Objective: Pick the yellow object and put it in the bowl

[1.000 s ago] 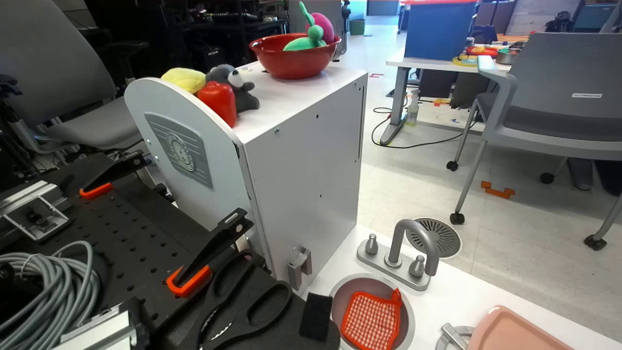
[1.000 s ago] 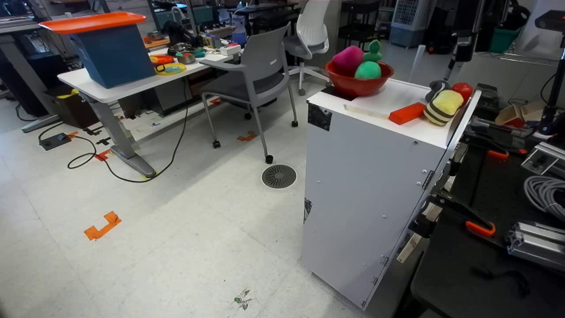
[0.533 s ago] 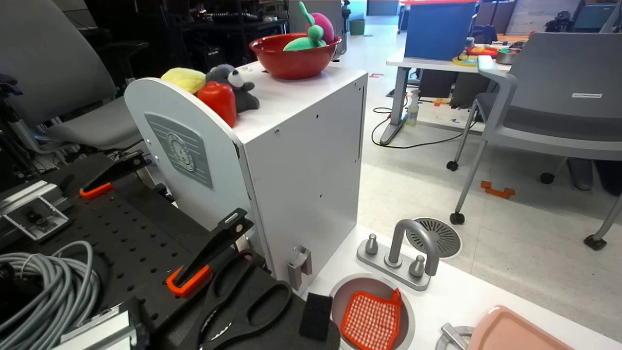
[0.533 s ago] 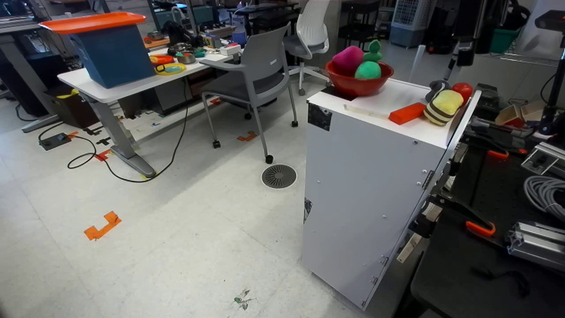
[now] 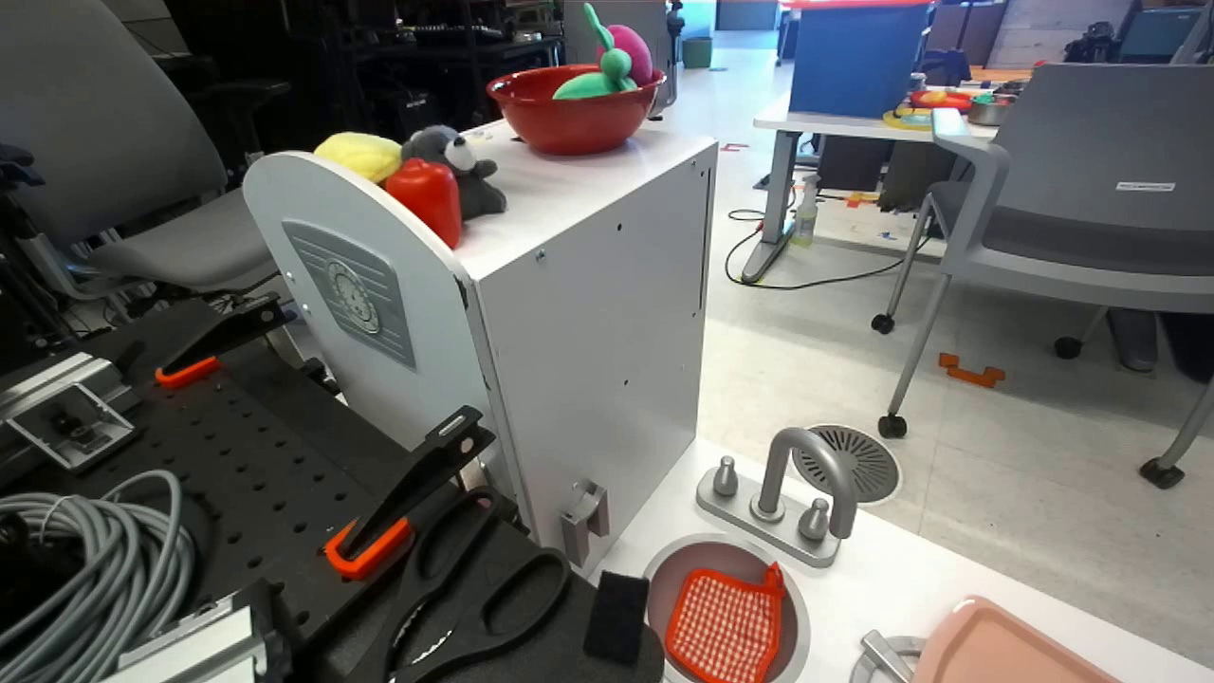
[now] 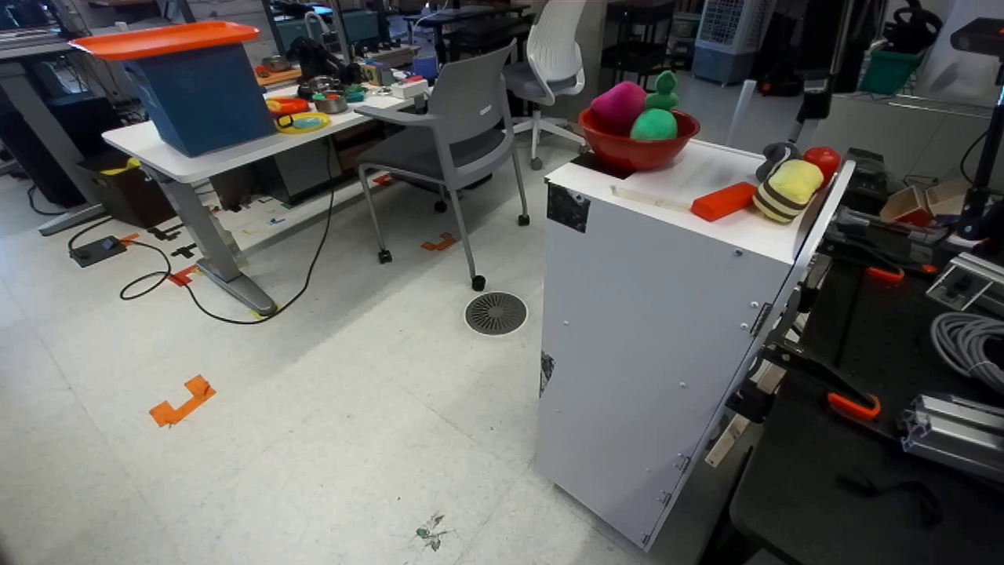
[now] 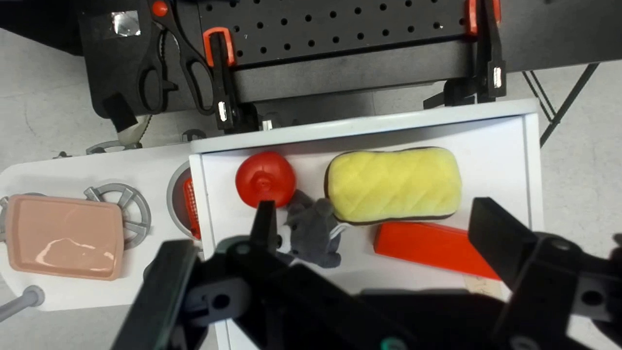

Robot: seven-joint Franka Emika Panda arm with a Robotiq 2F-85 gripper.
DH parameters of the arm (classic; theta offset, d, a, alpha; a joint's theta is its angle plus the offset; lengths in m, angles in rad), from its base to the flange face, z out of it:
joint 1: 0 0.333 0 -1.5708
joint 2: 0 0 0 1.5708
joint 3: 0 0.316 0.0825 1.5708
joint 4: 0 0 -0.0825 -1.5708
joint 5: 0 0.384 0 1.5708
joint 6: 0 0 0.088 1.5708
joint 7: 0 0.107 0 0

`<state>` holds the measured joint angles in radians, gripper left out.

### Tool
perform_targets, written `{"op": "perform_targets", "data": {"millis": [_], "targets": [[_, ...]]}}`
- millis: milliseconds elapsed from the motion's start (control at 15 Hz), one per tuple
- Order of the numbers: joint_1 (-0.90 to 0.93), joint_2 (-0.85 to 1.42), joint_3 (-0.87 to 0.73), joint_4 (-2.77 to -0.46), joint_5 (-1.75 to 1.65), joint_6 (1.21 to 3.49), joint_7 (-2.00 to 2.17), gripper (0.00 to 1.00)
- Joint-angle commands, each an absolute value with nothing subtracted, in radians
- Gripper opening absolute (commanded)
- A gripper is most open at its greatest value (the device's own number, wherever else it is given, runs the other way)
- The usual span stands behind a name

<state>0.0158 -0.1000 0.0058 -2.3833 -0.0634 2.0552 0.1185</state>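
Yellow object (image 7: 394, 184) lay on white cabinet (image 6: 651, 329), between raised end panel (image 7: 359, 128) and red block (image 7: 427, 245), grey plush (image 7: 311, 233) just beside. Gripper (image 7: 374, 209) stood spread wide. Both exterior views: red bowl (image 5: 574, 123) stood at cabinet's opposite end, holding green item (image 6: 654, 125) and magenta item (image 6: 617, 106).

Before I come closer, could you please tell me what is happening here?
A robot's claw hangs open above the white cabinet, holding nothing. Its job is to put the yellow plush toy in the red bowl, but the toy lies on the cabinet top, near a grey plush animal, a red pepper-like toy and a red block. The bowl, towards the cabinet's other end, holds something pink and something green.
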Motion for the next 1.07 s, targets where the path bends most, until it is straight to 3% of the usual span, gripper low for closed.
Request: {"op": "perform_targets", "data": {"millis": [0, 1000], "targets": [[0.014, -0.044, 0.02, -2.333, -0.12, 2.074, 0.154, 1.0], [0.062, 0.02, 0.048, -2.307, -0.147, 2.142, 0.23, 1.0]]}}
